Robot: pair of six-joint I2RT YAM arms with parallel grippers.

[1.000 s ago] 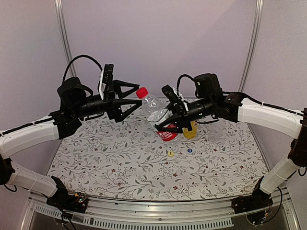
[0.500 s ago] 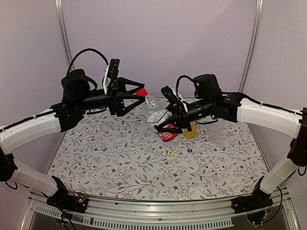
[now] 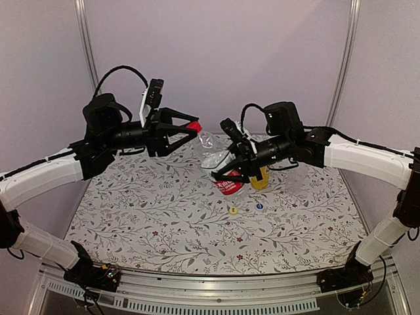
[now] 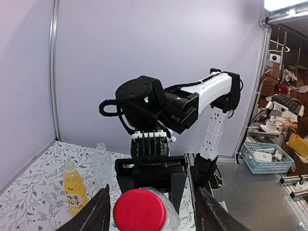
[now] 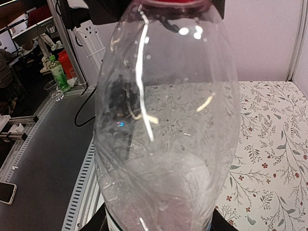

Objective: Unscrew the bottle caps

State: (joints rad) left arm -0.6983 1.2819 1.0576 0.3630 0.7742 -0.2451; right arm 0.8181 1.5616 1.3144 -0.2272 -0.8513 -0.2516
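Floral table (image 3: 164, 223) carries the yellow cap (image 3: 233, 210) and blue cap (image 3: 259, 206); behind the right tool (image 3: 226, 174) the orange bottle (image 3: 261, 178) is half hidden, its label unreadable. That tool is clamped on the clear bottle (image 3: 210, 151) at its red label, print blurred, holding it tilted above the table. Opposite, the left tool (image 4: 151, 211) stands wide apart, fingers straddling the red cap (image 4: 139, 211) without visibly touching.

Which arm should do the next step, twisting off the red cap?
Left. The left hand is open around the red cap, while the right hand holds the bottle tilted toward it.
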